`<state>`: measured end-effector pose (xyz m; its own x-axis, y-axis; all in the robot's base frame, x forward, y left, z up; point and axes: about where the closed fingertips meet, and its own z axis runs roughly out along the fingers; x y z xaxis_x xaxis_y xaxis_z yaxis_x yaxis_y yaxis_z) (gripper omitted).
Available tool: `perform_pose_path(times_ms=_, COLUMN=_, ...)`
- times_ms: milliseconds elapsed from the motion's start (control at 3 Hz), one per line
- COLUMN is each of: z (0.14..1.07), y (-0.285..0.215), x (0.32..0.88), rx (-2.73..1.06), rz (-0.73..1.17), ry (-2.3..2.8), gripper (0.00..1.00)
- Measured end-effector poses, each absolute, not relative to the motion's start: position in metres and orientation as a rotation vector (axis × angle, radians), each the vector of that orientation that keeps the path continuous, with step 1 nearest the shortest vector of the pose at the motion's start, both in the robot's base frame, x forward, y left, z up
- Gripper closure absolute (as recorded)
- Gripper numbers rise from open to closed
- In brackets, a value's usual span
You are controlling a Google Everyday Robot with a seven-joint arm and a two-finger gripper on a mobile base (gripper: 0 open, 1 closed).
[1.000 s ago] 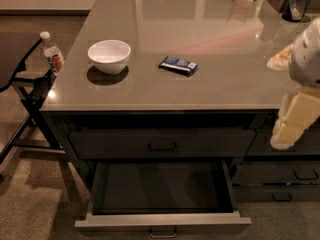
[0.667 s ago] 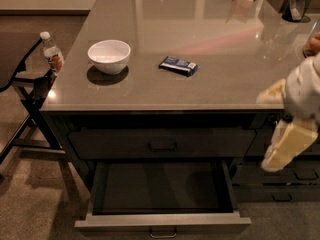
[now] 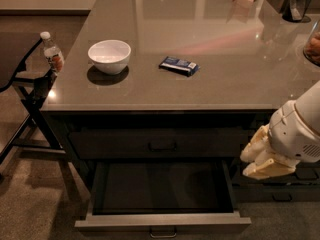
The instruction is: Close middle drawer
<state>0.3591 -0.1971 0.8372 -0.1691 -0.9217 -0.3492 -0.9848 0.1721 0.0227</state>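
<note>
The camera view looks down over a grey-brown counter (image 3: 225, 79) onto the cabinet front below it. The middle drawer (image 3: 162, 219) is pulled well out toward the camera: its pale top rim runs across the lower part of the frame, its dark box interior lies bare to view, and its small bar handle (image 3: 162, 231) sits at the middle of the front, cut by the lower edge. Directly above it the top drawer (image 3: 160, 145) is flush with the cabinet.

The gripper (image 3: 256, 160) – cream-coloured, on the end of a white arm (image 3: 300, 131) that enters from the right edge – hangs to the right of the open drawer, just beyond its right side wall and about level with the drawer's back part. It is higher than the front rim and off to the side of the handle, in front of the neighbouring cabinet (image 3: 282, 194). No contact with the drawer shows. How far the gripper is open cannot be told from this angle, nor can anything be made out in its hold.

On the counter stand a white bowl (image 3: 109, 55) near the left edge and a dark blue packet (image 3: 179, 65) to its right, the two apart. At the left, off the counter, a water bottle (image 3: 52, 52) stands upright on a black folding stand (image 3: 30, 91).
</note>
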Motion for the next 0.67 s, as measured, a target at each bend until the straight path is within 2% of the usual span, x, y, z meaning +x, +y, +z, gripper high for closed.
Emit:
perform_pose_path(times_ms=333, z=0.837, y=-0.197, x=0.359, rx=-1.836, rz=0.357, ry=2.194, gripper=0.86)
perform_pose_path(times_ms=667, z=0.805, y=-0.192, x=0.356, rx=-1.796, rz=0.422, ry=2.225, gripper=1.00)
